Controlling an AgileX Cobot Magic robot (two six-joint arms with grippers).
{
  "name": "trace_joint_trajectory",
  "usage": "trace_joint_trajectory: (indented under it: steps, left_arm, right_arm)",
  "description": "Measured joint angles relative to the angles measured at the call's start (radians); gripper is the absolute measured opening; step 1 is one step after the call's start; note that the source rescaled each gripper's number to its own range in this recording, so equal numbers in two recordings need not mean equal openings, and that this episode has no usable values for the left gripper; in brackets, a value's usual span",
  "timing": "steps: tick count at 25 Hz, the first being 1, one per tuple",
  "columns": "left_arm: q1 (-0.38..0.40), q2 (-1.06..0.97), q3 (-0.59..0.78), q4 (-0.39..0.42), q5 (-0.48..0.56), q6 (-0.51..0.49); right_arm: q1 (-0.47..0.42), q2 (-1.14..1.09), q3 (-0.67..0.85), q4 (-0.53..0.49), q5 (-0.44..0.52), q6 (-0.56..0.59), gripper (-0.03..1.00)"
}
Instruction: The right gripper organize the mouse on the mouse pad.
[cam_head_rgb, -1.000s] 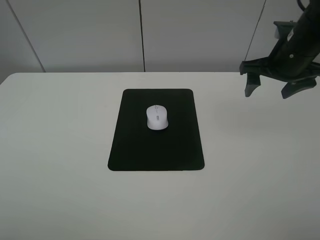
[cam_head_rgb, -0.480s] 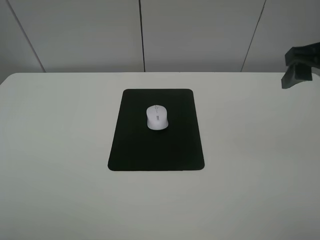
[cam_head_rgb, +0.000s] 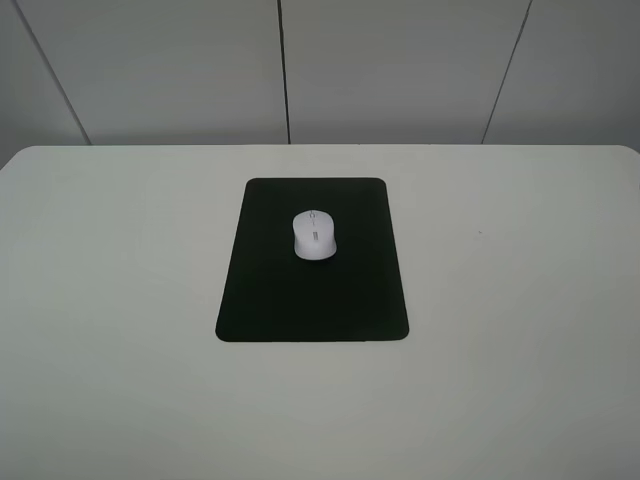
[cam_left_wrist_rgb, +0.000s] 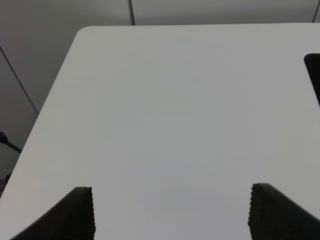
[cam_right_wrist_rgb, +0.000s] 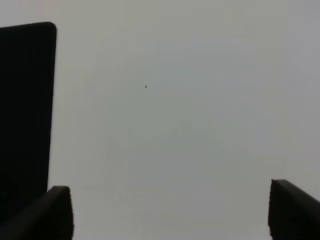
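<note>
The white mouse (cam_head_rgb: 314, 235) sits on the black mouse pad (cam_head_rgb: 313, 300), in the pad's far half, near the middle of the white table in the exterior high view. No arm shows in that view. In the right wrist view the right gripper (cam_right_wrist_rgb: 170, 210) is open and empty, its two dark fingertips (cam_right_wrist_rgb: 55, 210) spread wide above bare table, with the pad's edge (cam_right_wrist_rgb: 25, 100) beside it. In the left wrist view the left gripper (cam_left_wrist_rgb: 172, 212) is open and empty over bare table, with a corner of the pad (cam_left_wrist_rgb: 314, 75) at the frame's edge.
The white table (cam_head_rgb: 520, 300) has a rounded far-left corner (cam_left_wrist_rgb: 85, 32) and a grey panelled wall (cam_head_rgb: 400, 70) behind it. A tiny dark speck (cam_right_wrist_rgb: 145, 85) lies on the table right of the pad.
The right arm has withdrawn to the right and left the exterior high view. The mouse and pad have not moved.
</note>
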Motion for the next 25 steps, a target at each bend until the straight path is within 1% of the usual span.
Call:
trace_joint_trajectory:
  steps: [5,16,18,25]
  left_arm:
    - [0.000,0.000,0.000,0.000,0.000,0.000]
    - [0.000,0.000,0.000,0.000,0.000,0.000]
    - [0.000,0.000,0.000,0.000,0.000,0.000]
    - [0.000,0.000,0.000,0.000,0.000,0.000]
  right_arm:
    - [0.000,-0.172,0.059,0.002,0.013,0.000,0.76]
    - [0.000,-0.488,0.129,0.000,0.099,-0.017,0.76]
    - [0.000,-0.518,0.129,-0.002,0.114,-0.019,0.76]
    - [0.001,-0.527,0.129,-0.005,0.114,-0.019,0.76]
